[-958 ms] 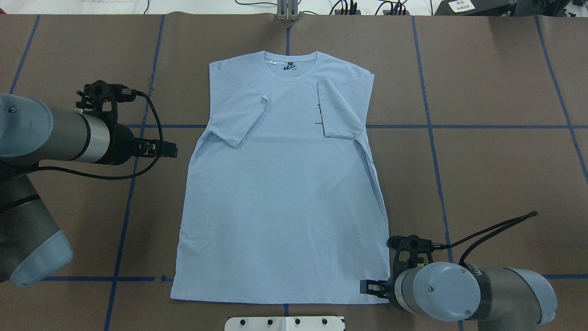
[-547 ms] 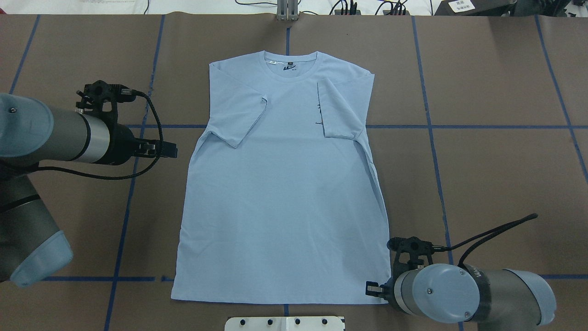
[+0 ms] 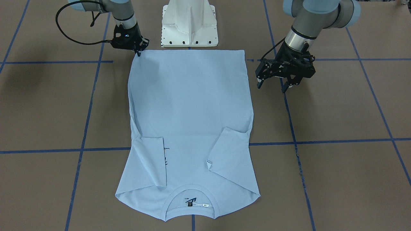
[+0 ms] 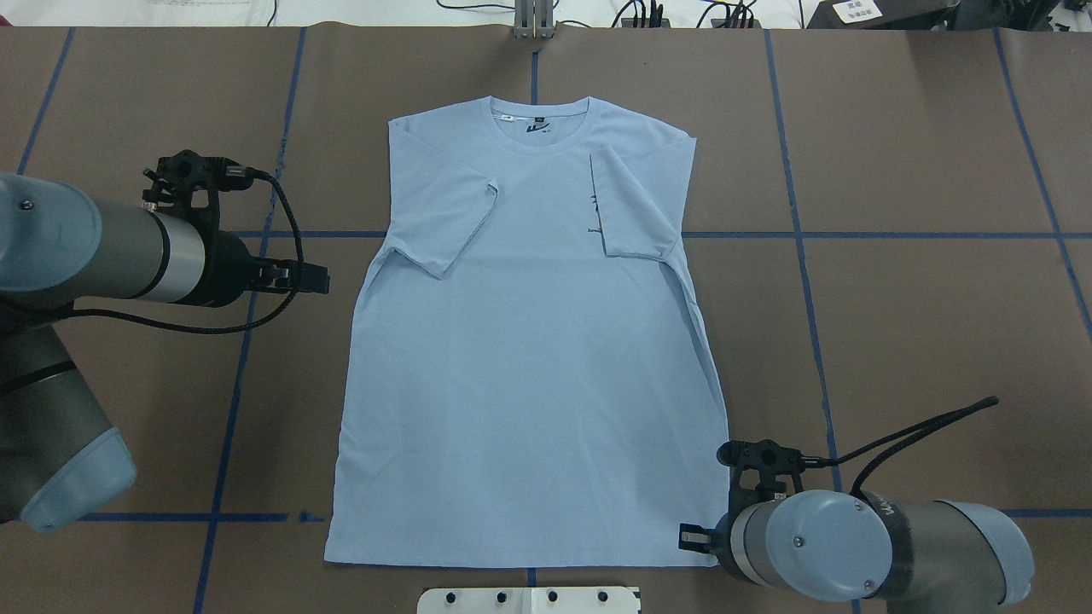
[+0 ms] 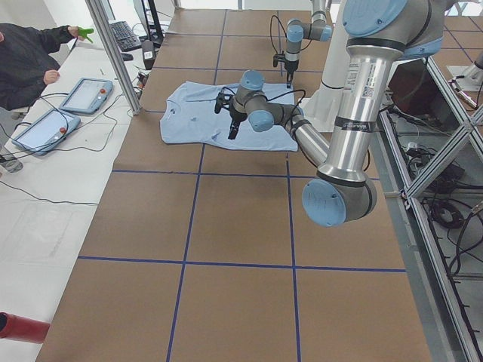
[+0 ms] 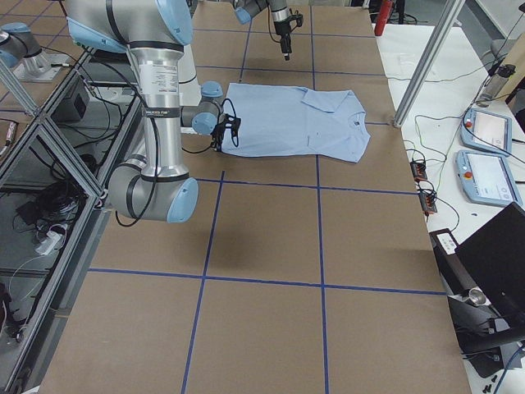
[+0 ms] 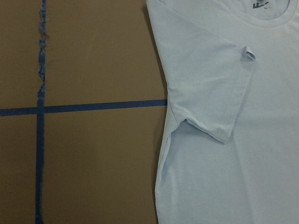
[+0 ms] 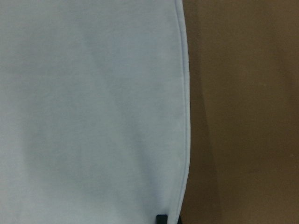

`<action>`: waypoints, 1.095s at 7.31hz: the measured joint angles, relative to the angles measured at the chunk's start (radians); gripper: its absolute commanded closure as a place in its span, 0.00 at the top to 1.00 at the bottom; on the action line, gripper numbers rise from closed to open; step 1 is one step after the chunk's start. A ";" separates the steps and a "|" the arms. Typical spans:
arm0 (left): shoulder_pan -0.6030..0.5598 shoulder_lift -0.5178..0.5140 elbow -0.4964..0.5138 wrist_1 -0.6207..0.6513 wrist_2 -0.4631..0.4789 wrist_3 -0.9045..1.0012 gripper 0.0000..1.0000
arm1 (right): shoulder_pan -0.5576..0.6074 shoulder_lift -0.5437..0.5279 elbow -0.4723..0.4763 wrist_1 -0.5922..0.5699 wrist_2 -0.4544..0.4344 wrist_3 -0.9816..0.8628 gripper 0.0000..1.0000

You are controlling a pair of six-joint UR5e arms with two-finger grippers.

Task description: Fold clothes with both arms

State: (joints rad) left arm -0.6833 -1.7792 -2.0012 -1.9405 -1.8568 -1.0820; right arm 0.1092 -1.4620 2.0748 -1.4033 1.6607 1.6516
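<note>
Exterior front-facing view shows the T-shirt neck label, its writing illegible.

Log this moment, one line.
T-shirt flat, sleeves folded in | left gripper open, off shirt | right gripper at hem corner, grip unclear

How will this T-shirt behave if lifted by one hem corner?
Likely floppy: the T-shirt lies flat with soft creases, so it should drape and trail. Probably light, since the folded-in sleeves barely rise above the body. A one-corner lift by the right gripper may drag those sleeve folds open.
</note>
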 measured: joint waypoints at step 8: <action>0.477 0.020 -0.071 0.148 0.158 -0.660 1.00 | 0.077 0.031 0.072 0.015 -0.010 -0.010 0.00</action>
State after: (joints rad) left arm -0.2064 -1.7593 -2.0719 -1.7922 -1.6990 -1.7423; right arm 0.1861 -1.4308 2.1467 -1.3885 1.6507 1.6420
